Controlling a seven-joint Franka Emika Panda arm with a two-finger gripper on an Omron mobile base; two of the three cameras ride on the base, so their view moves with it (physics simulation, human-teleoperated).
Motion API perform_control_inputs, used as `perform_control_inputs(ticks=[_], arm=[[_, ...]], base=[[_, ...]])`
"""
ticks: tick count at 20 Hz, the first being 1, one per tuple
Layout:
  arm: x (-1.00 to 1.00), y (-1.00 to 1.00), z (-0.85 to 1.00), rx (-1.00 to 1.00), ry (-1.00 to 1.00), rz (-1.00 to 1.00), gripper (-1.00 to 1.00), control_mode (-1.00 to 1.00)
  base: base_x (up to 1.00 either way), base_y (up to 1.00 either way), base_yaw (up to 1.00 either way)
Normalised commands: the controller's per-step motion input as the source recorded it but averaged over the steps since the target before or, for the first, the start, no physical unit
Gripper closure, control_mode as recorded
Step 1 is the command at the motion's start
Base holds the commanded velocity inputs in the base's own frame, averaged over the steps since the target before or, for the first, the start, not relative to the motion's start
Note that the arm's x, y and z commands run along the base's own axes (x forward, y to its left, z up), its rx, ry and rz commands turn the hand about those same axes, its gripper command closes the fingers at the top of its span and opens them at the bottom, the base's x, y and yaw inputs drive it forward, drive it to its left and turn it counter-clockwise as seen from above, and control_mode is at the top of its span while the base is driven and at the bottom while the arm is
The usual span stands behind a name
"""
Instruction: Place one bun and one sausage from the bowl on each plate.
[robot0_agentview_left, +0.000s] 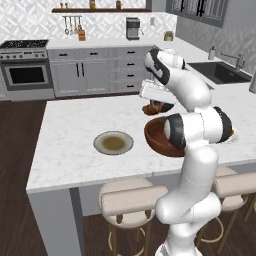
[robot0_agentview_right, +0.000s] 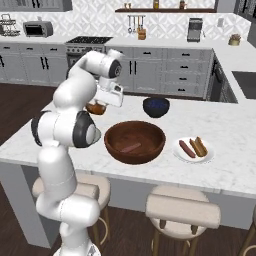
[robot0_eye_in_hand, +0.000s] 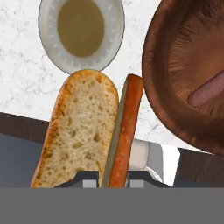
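Note:
My gripper (robot0_eye_in_hand: 111, 177) is shut on a split bun (robot0_eye_in_hand: 83, 127), which hangs above the counter between the grey-rimmed plate (robot0_eye_in_hand: 48, 26) and the reddish-brown bowl (robot0_eye_in_hand: 175, 65). The left base view has the bun (robot0_agentview_left: 151, 108) under the hand, just behind the bowl (robot0_agentview_left: 152, 137), with the bare olive-centred plate (robot0_agentview_left: 100, 145) further left. One sausage (robot0_agentview_right: 131, 148) lies in the bowl (robot0_agentview_right: 135, 156). A sausage (robot0_agentview_right: 187, 148) and a bun (robot0_agentview_right: 199, 146) rest on the white plate (robot0_agentview_right: 207, 155), right of the bowl. From the right base view the held bun (robot0_agentview_right: 96, 107) sits below the hand.
A small dark blue bowl (robot0_agentview_right: 156, 106) stands behind the wooden bowl. Stools (robot0_agentview_right: 182, 210) line the counter's near edge. A sink (robot0_agentview_left: 220, 70) sits in the counter at the far right.

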Motion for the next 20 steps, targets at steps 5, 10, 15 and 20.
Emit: perform_control_inputs(ticks=[5,10,15,20], arm=[[-0.17,1.0,-0.07,-0.09,-0.16,-0.11,1.0,-1.0],[0.53,0.93,-0.86,-0.11,-0.28,-0.18,1.0,-1.0],[1.0,0.25,-0.6,-0.07,0.15,-0.05,1.0,-1.0],[0.75,0.04,-0.68,-0.04,0.19,0.0,1.0,-1.0]], base=[[0.0,0.0,0.0],[0.0,0.0,0.0],[0.0,0.0,0.0],[0.0,0.0,0.0]])
